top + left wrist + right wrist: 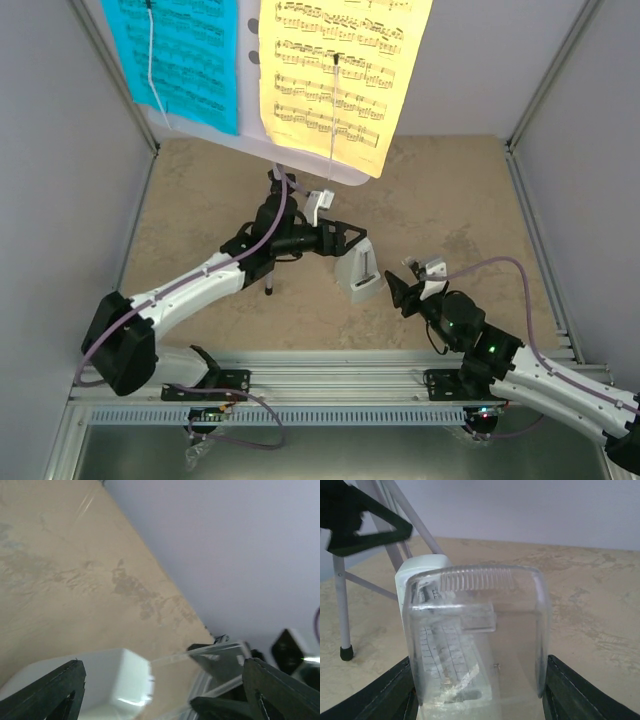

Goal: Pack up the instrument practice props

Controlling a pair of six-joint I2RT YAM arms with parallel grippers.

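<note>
The white music stand (300,163) stands at the back on a thin tripod (339,605), carrying the cyan sheet (185,60) and the yellow sheet (340,70). The small grey pyramid metronome (358,270) stands upright at the table's middle; it also shows in the left wrist view (110,680) and the right wrist view (420,567). My left gripper (350,240) is open, its fingers (50,692) wide apart just above the metronome's top. My right gripper (400,285) is shut on a clear plastic cover (480,630), held upright right against the metronome's front; the cover also shows in the left wrist view (200,670).
Grey walls enclose the beige table (460,200) on the left, back and right. A tripod foot (268,290) rests just left of the metronome under my left arm. An aluminium rail (330,365) runs along the near edge.
</note>
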